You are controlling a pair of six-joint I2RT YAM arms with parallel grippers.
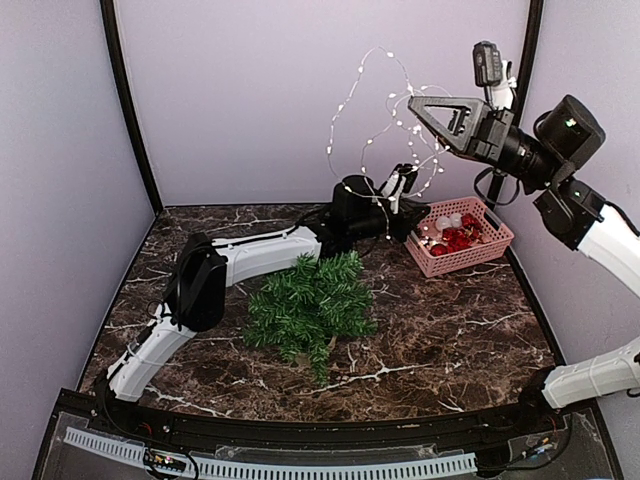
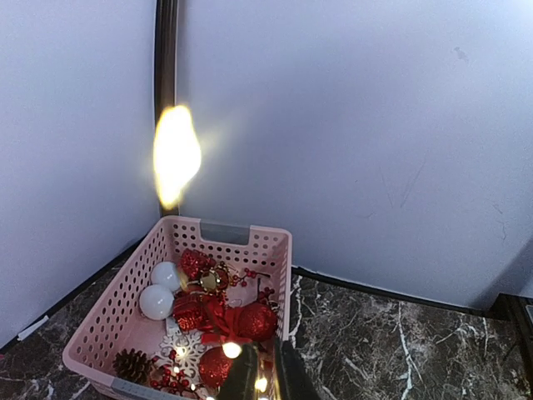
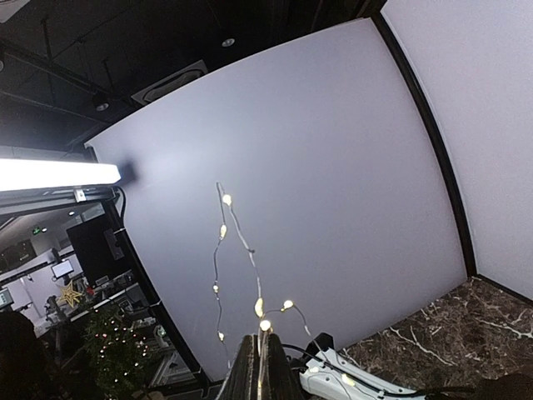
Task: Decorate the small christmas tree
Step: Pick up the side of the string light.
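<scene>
Left pincer (image 2: pixel 265 371) clamped on light string (image 3: pixel 226 200) | right pincer (image 1: pixel 413 100) too, high | basket (image 1: pixel 468 262) hugs table (image 1: pixel 450 330) corner

Pale lilac walls (image 1: pixel 300 100) enclosed a dark marble surface (image 1: pixel 450 330) veined with white. Black posts (image 1: pixel 130 110) ran up the corners. Beyond the enclosure, a bright strip light (image 3: pixel 58 173) glowed overhead.

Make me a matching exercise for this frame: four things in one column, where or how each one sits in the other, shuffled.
Things:
1. small christmas tree
2. pink basket
3. string of lights
4. right gripper

Places or states:
A. in the far right corner of the table, red ornaments inside
B. hanging in loops in the air
C. lying mid-table
D. high up, shut on the lights

Pairs: 1-C, 2-A, 3-B, 4-D
</scene>
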